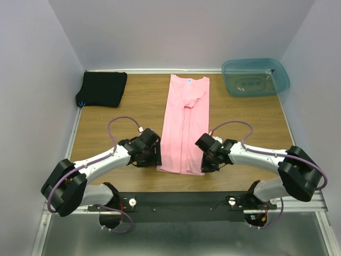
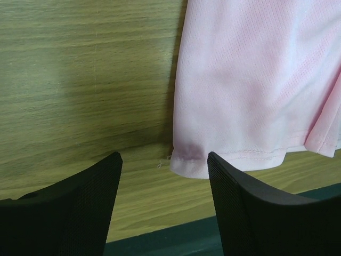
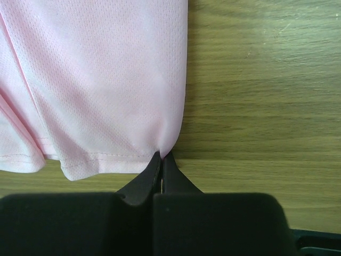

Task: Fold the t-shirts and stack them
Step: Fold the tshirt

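Observation:
The light pink t-shirt [image 1: 185, 122] lies lengthwise in the middle of the table, folded into a narrow strip, neck at the far end. The black t-shirt [image 1: 102, 88] lies folded at the far left corner. My left gripper [image 1: 153, 158] is open beside the pink shirt's near left hem corner [image 2: 186, 160], which sits between its fingers [image 2: 250, 213], untouched. My right gripper [image 1: 205, 161] is shut on the near right hem corner of the pink shirt [image 3: 169, 144], the cloth pinched at its fingertips [image 3: 162, 160].
A translucent blue-green plastic bin [image 1: 254, 76] stands at the far right. Grey walls enclose the table on three sides. The table's near edge [image 2: 176, 234] runs just below the hem.

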{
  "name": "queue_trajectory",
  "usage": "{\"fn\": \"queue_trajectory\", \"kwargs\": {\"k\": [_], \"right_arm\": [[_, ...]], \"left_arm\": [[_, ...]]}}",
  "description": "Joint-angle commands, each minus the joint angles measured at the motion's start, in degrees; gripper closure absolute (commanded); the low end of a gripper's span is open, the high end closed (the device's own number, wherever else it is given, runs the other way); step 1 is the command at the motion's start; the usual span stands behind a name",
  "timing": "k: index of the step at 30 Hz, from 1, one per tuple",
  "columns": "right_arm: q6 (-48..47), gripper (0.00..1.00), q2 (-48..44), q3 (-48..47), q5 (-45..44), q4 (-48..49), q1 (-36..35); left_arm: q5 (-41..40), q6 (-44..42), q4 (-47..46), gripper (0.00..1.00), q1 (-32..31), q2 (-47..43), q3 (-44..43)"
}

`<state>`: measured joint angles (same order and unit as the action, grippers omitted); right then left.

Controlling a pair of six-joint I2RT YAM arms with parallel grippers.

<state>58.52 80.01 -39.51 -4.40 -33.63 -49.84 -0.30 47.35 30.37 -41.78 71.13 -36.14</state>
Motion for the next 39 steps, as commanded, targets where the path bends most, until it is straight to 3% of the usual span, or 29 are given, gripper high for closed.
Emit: {"fn": "queue_trajectory", "kwargs": {"k": [1,12,23,27,32,37,39], "right_arm": [[0.45,0.99,2.61,1.19,-2.54,-1.09,-0.6],[1.51,0.99,1.11,1.98,-2.01,-1.44,-0.6],[1.42,0.99,1.11,1.27,-1.22,-2.32,-0.6],[1.6,1.0,0.5,1.71,-1.13,-2.5,-0.6],[1.68,0.99,-0.29,2.85,-1.14,-2.67,-0.52],[0.63,1.0,-1.87,3.38,-0.26,-3.99,-0.6],[0.19,0.99,-2.22,2.43,1.93,-5.57,-0.6]], "left_arm": [[-0.76,-1.3,-0.84,0.27,-0.85,0.32,-0.42],[-2.69,-1.3,1.54,0.41,-1.99,3.13,0.37],[-3.92,0.63,1.62,0.44,-7.7,11.3,-0.77],[-4.63,2.39,2.15,0.56,-9.37,12.54,-1.12],[-4.8,3.01,2.32,0.6,-9.46,13.06,-1.21],[-4.1,2.75,3.9,0.93,-9.55,12.1,-1.83],[-3.4,0.99,6.09,1.0,-9.72,10.96,-3.4]]}}
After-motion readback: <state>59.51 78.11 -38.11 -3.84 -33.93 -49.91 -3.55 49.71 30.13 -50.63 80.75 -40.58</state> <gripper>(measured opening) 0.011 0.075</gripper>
